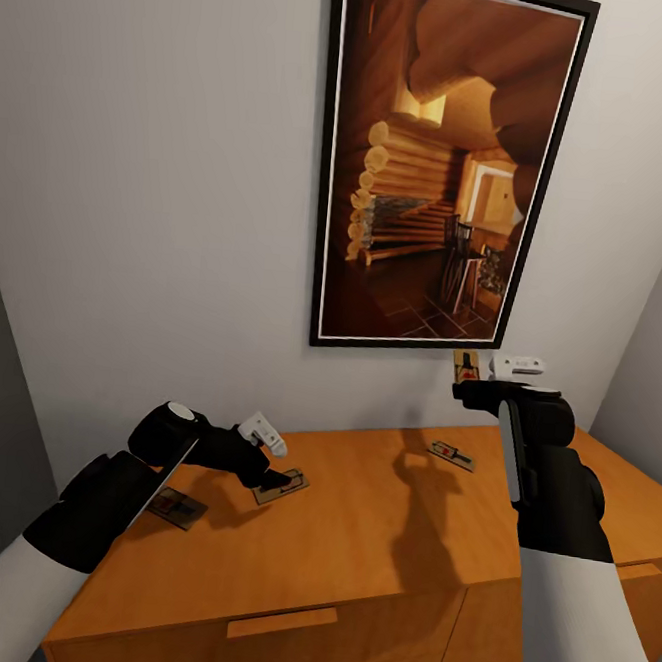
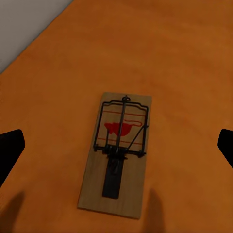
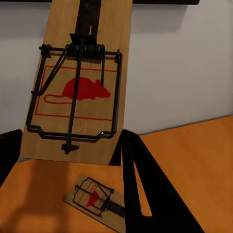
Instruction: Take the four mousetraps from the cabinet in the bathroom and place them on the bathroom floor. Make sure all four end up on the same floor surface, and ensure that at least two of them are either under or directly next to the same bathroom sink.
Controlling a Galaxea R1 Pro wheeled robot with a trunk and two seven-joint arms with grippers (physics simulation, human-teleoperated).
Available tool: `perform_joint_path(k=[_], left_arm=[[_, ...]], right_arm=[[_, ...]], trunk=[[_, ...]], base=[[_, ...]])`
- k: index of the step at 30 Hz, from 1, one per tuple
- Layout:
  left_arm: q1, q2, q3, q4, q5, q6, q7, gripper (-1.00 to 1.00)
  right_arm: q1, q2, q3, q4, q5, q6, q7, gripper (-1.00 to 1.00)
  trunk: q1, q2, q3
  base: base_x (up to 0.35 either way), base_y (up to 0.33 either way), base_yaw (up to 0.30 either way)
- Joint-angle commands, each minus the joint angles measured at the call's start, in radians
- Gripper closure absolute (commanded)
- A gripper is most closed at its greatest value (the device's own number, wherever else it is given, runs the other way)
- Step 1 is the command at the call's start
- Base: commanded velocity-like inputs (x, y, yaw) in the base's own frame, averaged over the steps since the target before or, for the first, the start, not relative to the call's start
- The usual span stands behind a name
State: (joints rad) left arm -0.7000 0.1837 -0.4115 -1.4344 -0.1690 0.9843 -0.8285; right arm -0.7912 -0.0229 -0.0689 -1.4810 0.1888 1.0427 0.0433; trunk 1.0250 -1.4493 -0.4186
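We have the right gripper (image 1: 473,376) raised at centre right of the head view, just under the framed picture (image 1: 446,165), clamped on one mousetrap (image 3: 80,82) that stands on end above the cabinet (image 1: 373,536). The left gripper (image 1: 276,472) sits low at lower left, its fingers spread wide to either side of a second mousetrap (image 2: 118,153) lying flat on the cabinet top. To do this well, we would lower squarely over that board, keep it centred between the fingers, and close on its long edges rather than on the wire, since so thin a piece could slide on the smooth wood. A third trap (image 1: 177,506) lies by the left forearm at lower left; a fourth (image 1: 452,454) lies right of centre. Each is a pale tan board with dark wire and a red mouse mark.
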Motion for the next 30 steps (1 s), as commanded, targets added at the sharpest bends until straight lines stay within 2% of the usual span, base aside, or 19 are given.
perform_joint_path(k=[1, 12, 20, 30], left_arm=[[-0.001, 0.0, -0.001, -0.001, -0.01, 0.002, -0.009, -1.0], [-0.001, 0.003, -0.001, 0.003, -0.007, 0.001, -0.009, -1.0], [-0.001, 0.017, -0.001, 0.057, -0.007, -0.01, -0.01, -1.0], [-0.001, 0.017, -0.001, 0.071, -0.008, -0.009, -0.011, -1.0]], right_arm=[[-0.001, 0.0, 0.0, -0.001, 0.003, 0.005, 0.005, 1.0], [-0.001, 0.0, 0.0, -0.001, 0.005, 0.005, 0.006, 1.0], [-0.001, 0.0, 0.0, -0.001, 0.006, 0.005, 0.006, 1.0], [-0.002, 0.0, 0.0, -0.001, 0.006, 0.005, 0.006, 1.0]], trunk=[[0.0, -0.001, -0.001], [0.0, -0.001, -0.001], [0.0, -0.001, -0.001], [0.0, -0.001, -0.001]], base=[[0.0, 0.0, 0.0], [0.0, 0.0, 0.0], [0.0, 0.0, 0.0], [0.0, 0.0, 0.0]])
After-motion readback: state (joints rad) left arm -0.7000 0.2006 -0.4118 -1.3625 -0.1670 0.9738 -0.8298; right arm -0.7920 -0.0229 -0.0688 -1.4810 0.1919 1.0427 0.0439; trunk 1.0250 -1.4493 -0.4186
